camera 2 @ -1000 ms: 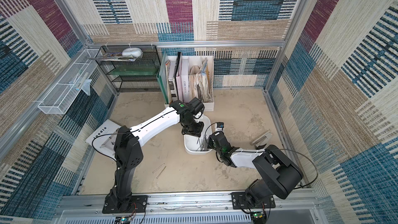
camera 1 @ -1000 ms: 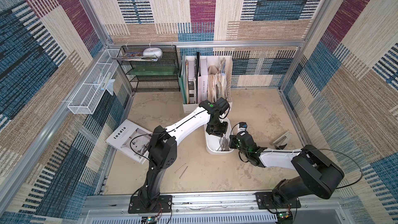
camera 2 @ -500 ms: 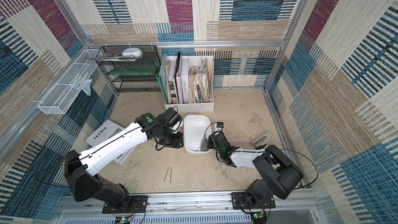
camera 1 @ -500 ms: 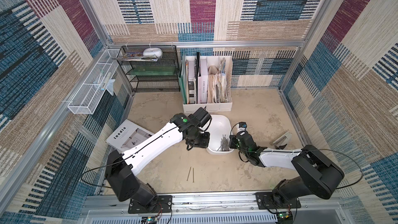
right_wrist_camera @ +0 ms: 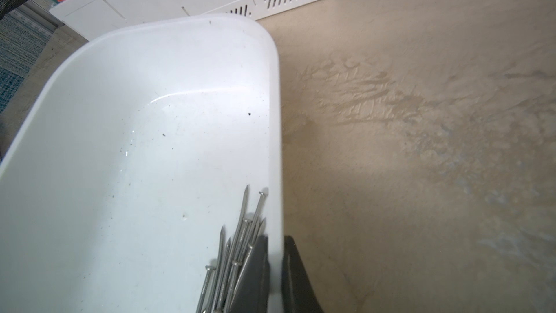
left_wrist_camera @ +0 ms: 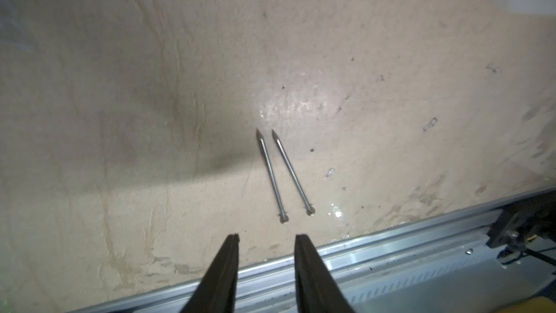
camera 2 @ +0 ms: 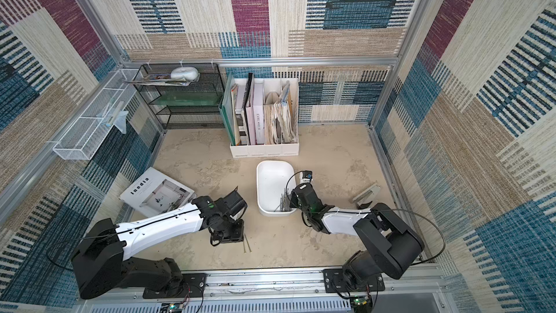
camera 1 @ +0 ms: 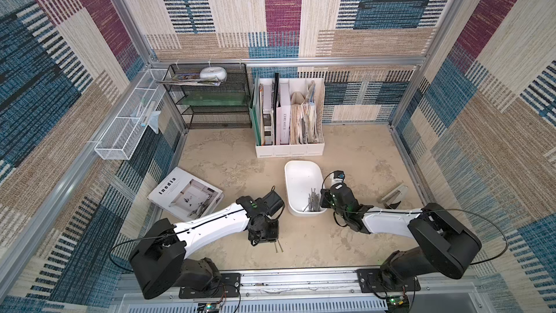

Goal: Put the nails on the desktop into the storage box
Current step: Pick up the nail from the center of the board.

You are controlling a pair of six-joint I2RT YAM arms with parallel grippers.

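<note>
grey nails (left_wrist_camera: 270, 176), two on beige desktop (left_wrist_camera: 120, 85)

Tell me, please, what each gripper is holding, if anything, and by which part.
The right gripper clamps the storage box by its side wall; the left gripper holds nothing.

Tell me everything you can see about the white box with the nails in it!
The storage box is a plain white tub, glossy like plastic, with rounded corners, low walls and no lid. It sits on the beige desktop, just in front of the white file holder. Its floor is mostly bare with a few dark specks. A bundle of grey nails lies in one near corner. The right hand pinches the side wall there, one finger inside, one outside.
</note>
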